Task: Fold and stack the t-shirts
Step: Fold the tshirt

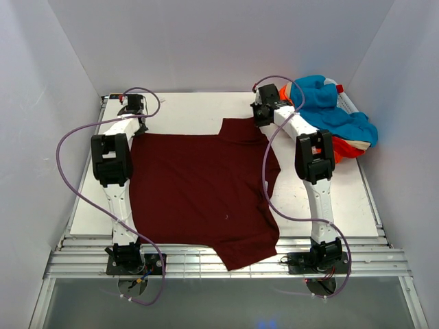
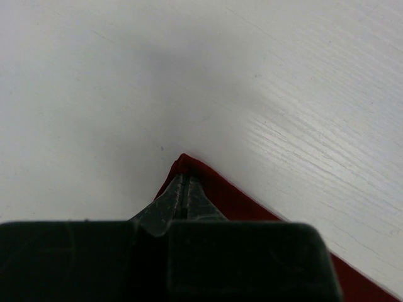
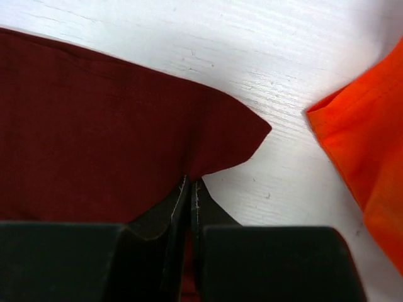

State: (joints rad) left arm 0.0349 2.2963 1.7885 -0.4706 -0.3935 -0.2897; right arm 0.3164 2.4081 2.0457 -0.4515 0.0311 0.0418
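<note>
Maroon shirt (image 1: 199, 192) is spread pretty flat over the middle of the surface (image 1: 185, 106). One bottom corner spills past the near edge at around 6 o'clock.

The left fingers (image 2: 170, 204) are squeezed together right on the shirt's far-left corner, up at about 10 o'clock from above. In the left wrist cam only the very tip of the red corner pokes out past them.

The right fingers (image 3: 170, 204) are clamped shut on the shirt's far edge at roughly 1 o'clock, with a pointy flap of cloth sticking out just to their right.

The other two are bunched in a heap at 2 o'clock, blue shirt (image 1: 329, 103) on top of the orange shirt (image 3: 365, 145). In the right wrist cam the orange one is near the maroon flap but not touching it.
</note>
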